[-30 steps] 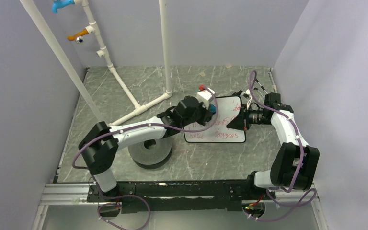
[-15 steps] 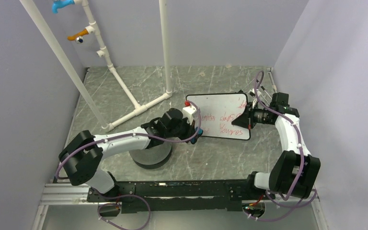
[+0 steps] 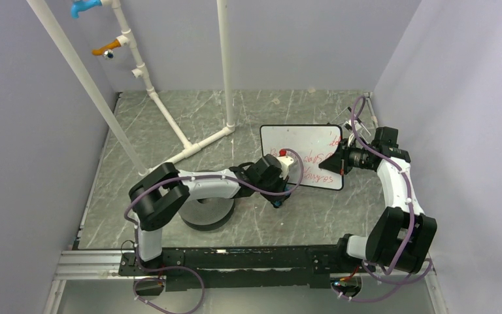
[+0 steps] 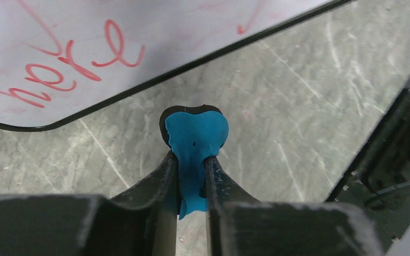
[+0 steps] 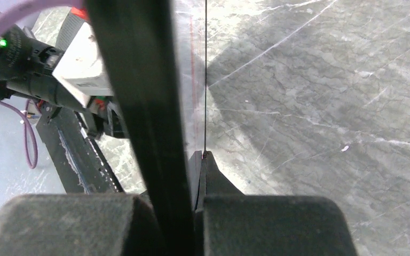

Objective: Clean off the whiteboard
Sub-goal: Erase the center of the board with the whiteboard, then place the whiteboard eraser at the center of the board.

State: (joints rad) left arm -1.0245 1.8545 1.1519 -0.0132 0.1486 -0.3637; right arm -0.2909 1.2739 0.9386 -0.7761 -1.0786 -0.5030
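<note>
Stretching low, left pincer (image 4: 191, 160) pinching blue eraser (image 4: 195, 130) beside whiteboard (image 3: 301, 140), right pincer (image 5: 200, 158) clamping its edge

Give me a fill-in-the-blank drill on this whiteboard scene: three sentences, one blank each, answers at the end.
1. The left gripper pinches a ___ eraser.
2. The handwriting on the whiteboard is ___.
3. The right gripper clamps the whiteboard by its ___.

Missing words: blue; red; edge.
</note>
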